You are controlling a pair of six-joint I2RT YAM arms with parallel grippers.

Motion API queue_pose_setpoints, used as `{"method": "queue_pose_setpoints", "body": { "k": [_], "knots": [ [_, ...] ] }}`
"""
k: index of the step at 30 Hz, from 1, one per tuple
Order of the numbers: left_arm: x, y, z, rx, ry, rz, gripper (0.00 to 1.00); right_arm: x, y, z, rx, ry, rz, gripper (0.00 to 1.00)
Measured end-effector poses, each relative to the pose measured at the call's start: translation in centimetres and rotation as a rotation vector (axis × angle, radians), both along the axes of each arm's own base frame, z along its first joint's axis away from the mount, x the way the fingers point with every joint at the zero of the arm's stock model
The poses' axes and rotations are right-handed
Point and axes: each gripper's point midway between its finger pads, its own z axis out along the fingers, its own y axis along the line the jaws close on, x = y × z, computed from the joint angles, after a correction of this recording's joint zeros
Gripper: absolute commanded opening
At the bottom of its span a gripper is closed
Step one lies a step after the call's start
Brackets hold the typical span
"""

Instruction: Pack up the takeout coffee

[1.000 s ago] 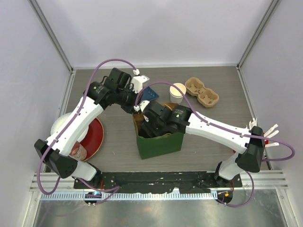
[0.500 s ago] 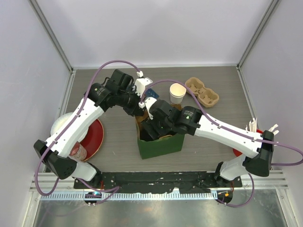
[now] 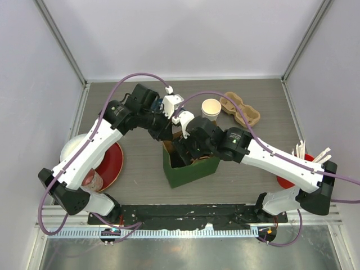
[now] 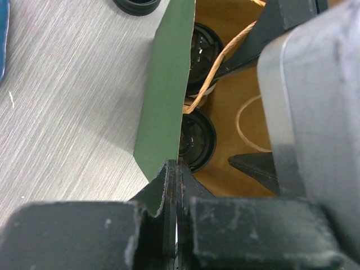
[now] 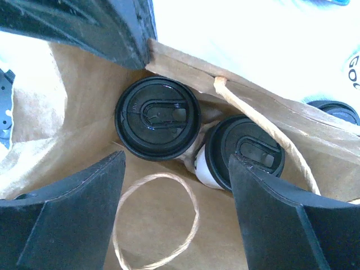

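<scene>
Two takeout coffee cups stand inside the green paper bag (image 3: 194, 171), one black lid (image 5: 158, 117) beside the other (image 5: 247, 152); the left wrist view shows them too (image 4: 197, 140). My right gripper (image 5: 177, 208) hangs open just above them, inside the bag's mouth (image 3: 184, 157), holding nothing. My left gripper (image 4: 177, 174) is shut on the bag's green rim, pinching it at the far left corner (image 3: 169, 134). A third cream paper cup (image 3: 211, 108) stands without a lid on the table behind the bag.
A brown pulp cup carrier (image 3: 241, 109) lies at the back right. A loose black lid (image 4: 138, 5) rests on the table by the bag. A red plate (image 3: 112, 163) sits at the left, a red cup of straws (image 3: 301, 163) at the right. Twine handles (image 5: 157, 219) dangle inside the bag.
My right gripper has opened wider and let go of a lidded cup in the bag, and its arm has shifted towards the back. The left gripper keeps its hold on the rim.
</scene>
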Motion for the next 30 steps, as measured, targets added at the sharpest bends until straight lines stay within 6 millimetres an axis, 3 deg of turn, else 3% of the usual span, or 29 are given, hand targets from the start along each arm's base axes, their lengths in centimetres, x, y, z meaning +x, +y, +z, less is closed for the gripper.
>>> {"method": "queue_pose_setpoints", "body": {
  "k": [11,30],
  "knots": [
    [-0.9,-0.2,0.2,0.000,0.001,-0.037,0.00,0.5,1.0,2.0,0.096,-0.041,-0.003,0.79],
    [-1.5,-0.6,0.6,-0.021,0.002,-0.074,0.00,-1.4,1.5,2.9,0.166,0.019,0.065,0.79]
  ]
}}
